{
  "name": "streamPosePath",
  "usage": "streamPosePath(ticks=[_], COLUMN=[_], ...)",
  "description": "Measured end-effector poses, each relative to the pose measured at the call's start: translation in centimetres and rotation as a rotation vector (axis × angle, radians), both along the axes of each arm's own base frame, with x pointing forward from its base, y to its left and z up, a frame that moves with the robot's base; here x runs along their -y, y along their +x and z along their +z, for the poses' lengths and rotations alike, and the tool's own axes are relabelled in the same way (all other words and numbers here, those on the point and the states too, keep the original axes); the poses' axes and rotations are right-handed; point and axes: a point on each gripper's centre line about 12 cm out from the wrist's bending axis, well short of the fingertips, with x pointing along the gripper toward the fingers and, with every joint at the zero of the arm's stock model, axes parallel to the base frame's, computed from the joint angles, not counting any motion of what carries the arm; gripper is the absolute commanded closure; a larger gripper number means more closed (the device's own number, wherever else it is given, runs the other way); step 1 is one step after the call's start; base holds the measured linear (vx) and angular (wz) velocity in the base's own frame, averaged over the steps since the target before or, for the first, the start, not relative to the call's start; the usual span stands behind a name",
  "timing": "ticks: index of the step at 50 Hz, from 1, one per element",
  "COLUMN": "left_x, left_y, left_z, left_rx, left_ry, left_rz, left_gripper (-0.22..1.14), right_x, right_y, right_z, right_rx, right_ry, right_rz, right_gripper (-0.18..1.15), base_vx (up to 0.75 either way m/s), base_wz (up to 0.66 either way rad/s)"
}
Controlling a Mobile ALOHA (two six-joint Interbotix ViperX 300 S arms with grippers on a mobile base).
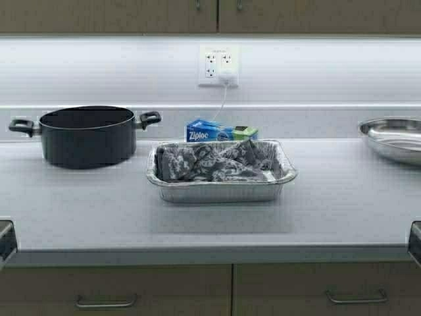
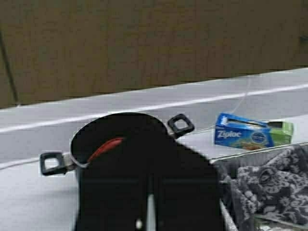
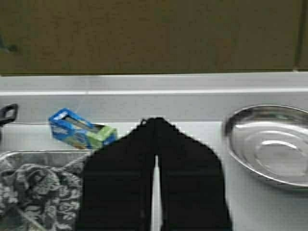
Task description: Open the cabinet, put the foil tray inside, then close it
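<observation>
The foil tray [image 1: 220, 187], with grey-and-white patterned cloth bunched in it, sits in the middle of the counter. The cabinet [image 1: 131, 16] hangs above with both doors shut; its bar handles [image 1: 197, 5] show at the top edge. My left gripper [image 2: 150, 178] is slightly open and empty, low at the counter's front left, facing the black pot; the tray's rim [image 2: 240, 155] is beside it. My right gripper [image 3: 154, 126] is slightly open and empty, low at the front right, between the tray [image 3: 38, 154] and the steel bowl. The cabinet also fills the top of both wrist views [image 2: 144, 43] [image 3: 144, 33].
A black two-handled pot [image 1: 85, 135] stands left of the tray. A blue Ziploc box [image 1: 220, 131] lies behind it, under a wall outlet [image 1: 218, 66]. A round steel bowl [image 1: 395, 138] sits at the right. Base drawers with horizontal handles [image 1: 105, 303] lie below the counter edge.
</observation>
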Motion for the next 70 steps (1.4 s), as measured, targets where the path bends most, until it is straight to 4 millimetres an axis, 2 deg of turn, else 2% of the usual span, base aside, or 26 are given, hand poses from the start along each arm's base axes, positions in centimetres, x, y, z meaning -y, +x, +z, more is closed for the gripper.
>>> streamPosePath(ticks=[2, 8, 13, 18, 25, 29, 36, 43, 47, 56, 70], left_x=[0.7, 2.6, 4.5, 6.3, 9.8, 12.0, 16.1, 19.6, 20.7, 21.5, 23.0], left_y=[-0.1, -0.6, -0.6, 0.2, 2.3, 4.0, 7.6, 9.8, 11.1, 13.7, 16.0], left_z=[0.0, -0.2, -0.8, -1.3, -1.3, -1.0, -0.8, -1.3, -1.7, -2.7, -3.4], left_rx=[0.004, -0.012, -0.040, -0.054, -0.069, -0.059, -0.025, 0.020, 0.052, 0.076, 0.091], left_ry=[0.013, -0.001, -0.007, -0.036, -0.060, -0.072, -0.103, -0.113, -0.122, -0.136, -0.184], left_rz=[-0.037, -0.140, -0.233, -0.298, -0.386, -0.413, -0.414, -0.367, -0.308, -0.204, -0.146], left_gripper=[-0.20, -0.06, -0.10, -0.10, -0.10, -0.10, -0.10, -0.10, -0.10, -0.10, -0.10], right_x=[-0.8, -3.6, -5.9, -7.8, -10.9, -12.2, -15.1, -17.0, -17.1, -17.4, -19.6], right_y=[-0.2, -0.8, -0.7, 0.7, 3.7, 5.5, 8.0, 10.0, 11.3, 13.9, 16.3], right_z=[-0.1, -0.4, -0.5, -0.1, 0.1, 0.6, 2.1, 2.5, 2.5, 2.9, 2.7], right_rx=[-0.001, 0.007, 0.030, 0.043, 0.035, 0.053, 0.116, 0.132, 0.119, 0.081, 0.085], right_ry=[-0.009, -0.034, -0.028, -0.020, -0.017, -0.004, 0.022, 0.008, 0.028, 0.075, 0.052], right_rz=[0.043, 0.186, 0.288, 0.337, 0.380, 0.385, 0.390, 0.344, 0.275, 0.153, 0.147], right_gripper=[-0.15, -0.04, -0.06, -0.06, -0.06, -0.06, -0.06, -0.06, -0.06, -0.06, -0.06], base_vx=[0.20, 0.18, 0.15, 0.12, 0.07, 0.03, 0.02, 0.01, 0.01, 0.00, 0.00], base_wz=[0.05, 0.00, -0.05, -0.05, -0.03, 0.01, 0.00, 0.00, 0.01, 0.00, 0.00])
